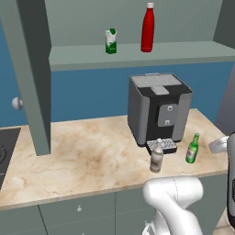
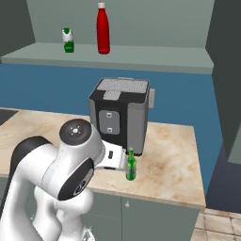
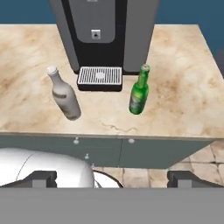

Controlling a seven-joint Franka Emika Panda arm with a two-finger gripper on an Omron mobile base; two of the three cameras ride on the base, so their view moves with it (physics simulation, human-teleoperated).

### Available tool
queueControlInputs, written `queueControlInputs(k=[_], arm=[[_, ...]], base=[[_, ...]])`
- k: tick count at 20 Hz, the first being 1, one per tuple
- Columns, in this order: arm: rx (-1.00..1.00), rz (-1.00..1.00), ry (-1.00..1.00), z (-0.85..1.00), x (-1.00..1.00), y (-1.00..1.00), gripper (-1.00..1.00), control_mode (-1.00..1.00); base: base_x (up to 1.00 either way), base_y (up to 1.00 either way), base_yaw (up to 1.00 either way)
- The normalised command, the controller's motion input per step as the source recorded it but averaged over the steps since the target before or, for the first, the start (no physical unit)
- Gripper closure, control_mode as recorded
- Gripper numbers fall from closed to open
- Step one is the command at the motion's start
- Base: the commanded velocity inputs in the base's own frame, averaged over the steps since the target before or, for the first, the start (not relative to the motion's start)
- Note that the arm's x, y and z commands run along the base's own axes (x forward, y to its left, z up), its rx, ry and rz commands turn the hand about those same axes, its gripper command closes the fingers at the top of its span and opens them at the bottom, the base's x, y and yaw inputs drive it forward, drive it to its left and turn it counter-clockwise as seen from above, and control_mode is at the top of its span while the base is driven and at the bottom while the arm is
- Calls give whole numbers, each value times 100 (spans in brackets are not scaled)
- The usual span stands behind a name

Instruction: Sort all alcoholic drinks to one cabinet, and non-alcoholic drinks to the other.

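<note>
Your gripper (image 3: 111, 179) hangs back off the counter's (image 3: 175, 109) front edge, fingers spread wide, nothing in them. Going left to right from the hand: the pale grey-beige bottle (image 3: 64, 94) sits ahead and left, the slim green bottle (image 3: 139, 90) ahead and slightly right, both upright in front of the coffee machine (image 3: 105, 35). Green looks closer to center, so I'd reach forward for it. The carton (image 1: 110, 41) and red bottle (image 1: 147, 28) already stand up on the cabinet shelf (image 1: 183, 53). Can't read any labels.
</note>
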Motion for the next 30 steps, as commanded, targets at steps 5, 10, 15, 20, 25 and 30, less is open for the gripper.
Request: queueControlInputs(k=[5,10,15,20,25,30], arm=[[-4,0,-6,-17,13,-15,-100,-100],[-8,0,-6,-15,15,-6,-100,-100],[-8,0,-5,-16,13,0,-100,-100],[-4,0,-2,-21,8,0,-100,-100],[0,0,0,-20,6,0,-100,-100],[0,0,-1,-14,9,0,-100,-100]], base=[[0,0,0],[0,0,0],[0,0,0],[0,0,0],[0,0,0],[0,0,0]])
